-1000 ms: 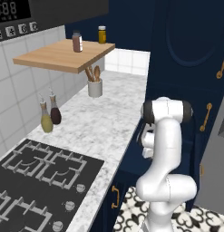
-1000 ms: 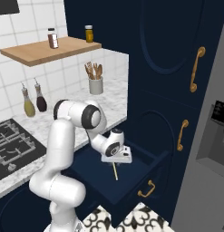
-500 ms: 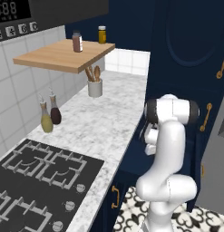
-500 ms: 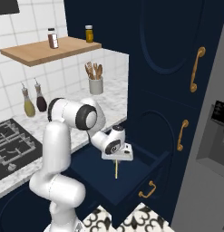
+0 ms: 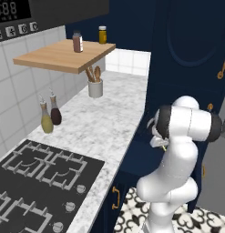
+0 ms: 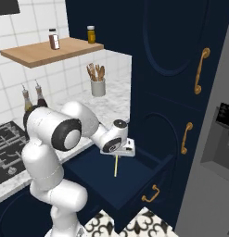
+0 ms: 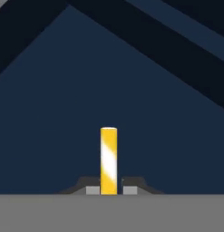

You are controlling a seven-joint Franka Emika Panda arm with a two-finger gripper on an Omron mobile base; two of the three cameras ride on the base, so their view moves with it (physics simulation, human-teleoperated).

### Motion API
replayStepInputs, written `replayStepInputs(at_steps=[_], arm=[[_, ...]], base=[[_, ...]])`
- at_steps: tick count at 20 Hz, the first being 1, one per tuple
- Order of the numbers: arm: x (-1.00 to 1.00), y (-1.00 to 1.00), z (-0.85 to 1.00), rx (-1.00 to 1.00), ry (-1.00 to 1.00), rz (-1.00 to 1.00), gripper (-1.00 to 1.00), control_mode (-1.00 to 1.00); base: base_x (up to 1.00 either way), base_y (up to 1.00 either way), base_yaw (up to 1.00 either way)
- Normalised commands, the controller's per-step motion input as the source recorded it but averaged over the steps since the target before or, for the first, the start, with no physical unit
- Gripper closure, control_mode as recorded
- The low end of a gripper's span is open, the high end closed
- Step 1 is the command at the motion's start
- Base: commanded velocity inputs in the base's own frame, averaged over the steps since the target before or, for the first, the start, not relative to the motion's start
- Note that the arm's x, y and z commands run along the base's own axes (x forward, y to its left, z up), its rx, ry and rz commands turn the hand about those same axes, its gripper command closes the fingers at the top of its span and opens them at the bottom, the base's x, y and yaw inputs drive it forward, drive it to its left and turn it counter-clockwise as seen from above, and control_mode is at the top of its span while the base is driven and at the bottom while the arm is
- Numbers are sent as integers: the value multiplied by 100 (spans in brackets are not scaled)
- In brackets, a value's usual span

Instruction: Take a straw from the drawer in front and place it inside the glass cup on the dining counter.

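Pincer (image 6: 117, 155) in the right base view hangs over the open navy drawer (image 6: 148, 178), its fingers clamped on the straw (image 6: 116, 165), which sticks out sideways above the drawer's inside. From the left base view, the white arm (image 5: 177, 173) stands beside the marble tabletop (image 5: 104, 123) and hides most of the hand. Along the hand view, the pincer (image 7: 109, 189) pinches the yellow straw (image 7: 108, 158) close on both sides, with dark navy drawer (image 7: 63, 113) surfaces beyond.
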Motion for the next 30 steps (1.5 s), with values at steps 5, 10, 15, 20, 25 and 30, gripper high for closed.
replayStepInputs(at_steps=[5, 10, 15, 20, 25, 30], arm=[[0, 0, 100, 1, 0, 0, 100, -100], [-2, 7, 100, 0, 8, 0, 100, -100], [-30, 30, 100, 0, 9, -1, 100, -100], [-60, 27, 100, 0, 7, -2, 100, -100], [-71, 30, 85, 0, 3, -1, 100, -100], [-74, 9, 48, 0, 0, 0, 100, -100]], base=[[0, 0, 0], [0, 0, 0], [0, 0, 0], [0, 0, 0], [0, 0, 0], [0, 0, 0]])
